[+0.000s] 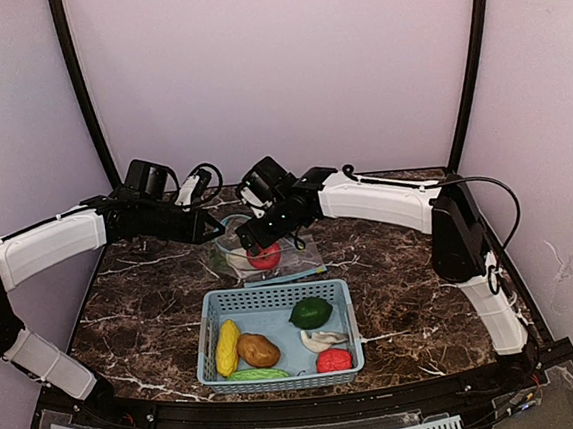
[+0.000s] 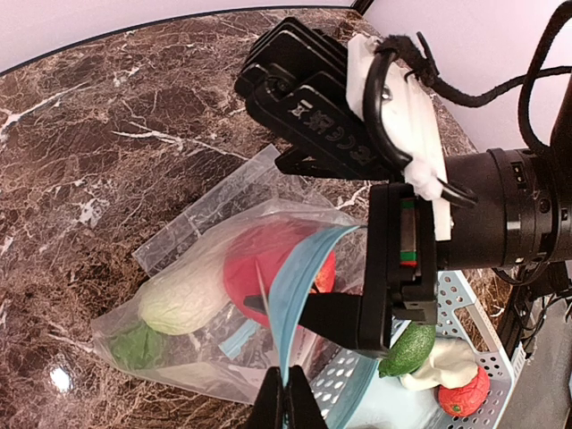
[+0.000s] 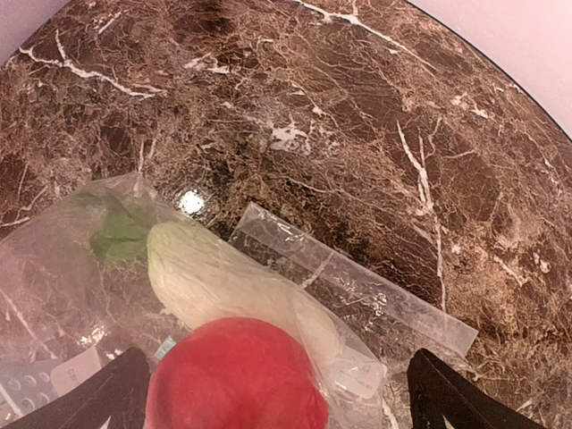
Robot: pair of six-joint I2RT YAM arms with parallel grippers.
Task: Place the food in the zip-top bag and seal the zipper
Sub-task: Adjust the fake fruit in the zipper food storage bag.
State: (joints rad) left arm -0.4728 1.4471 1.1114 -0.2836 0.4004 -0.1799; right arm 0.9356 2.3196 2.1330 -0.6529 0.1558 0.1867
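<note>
Table (image 1: 153, 296): dark brown marble with white veins, walled in by pale panels.
Left arm (image 1: 48, 245): comes in from 9 o'clock, white sleeve and black wrist, and ends at the bag's 9 o'clock side.
Right arm (image 1: 376, 202): comes in from 3 o'clock and ends over the bag.
Basket (image 1: 273, 294): light blue plastic, at 6 o'clock from the table's middle, near the front edge.
Bag (image 1: 305, 256): clear zip-top, lying flat just beyond the basket at its 12 o'clock, with the blue zipper strip lifted at the mouth.
Left gripper (image 2: 286, 398): fingers pressed together, pinching the blue zipper strip and holding that edge of the mouth up.
Right gripper (image 3: 281, 393): fingers spread wide apart at the bag's mouth, clamped on nothing; the apple sits between them.
Apple (image 3: 234, 375): red, at the bag's mouth, just beside one black fingertip and apart from the other.
Radish (image 3: 214, 277): white, inside the bag beyond the apple and touching it, with a green patch at its far end.
Corn (image 1: 227, 347): yellow, at 9 o'clock in the basket, lying lengthwise.
Potato (image 1: 258, 349): brown, touching the corn on its 3 o'clock side.
Dark green fruit (image 1: 310, 313): round, at 2 o'clock in the basket.
Pod (image 1: 258, 375): green, along the near wall at 7 o'clock.
Mushroom (image 1: 323, 339): white, at 3 o'clock, just below the dark green fruit.
Small red fruit (image 1: 333, 360): at 4 o'clock in the basket's near corner, beside the mushroom.
</note>
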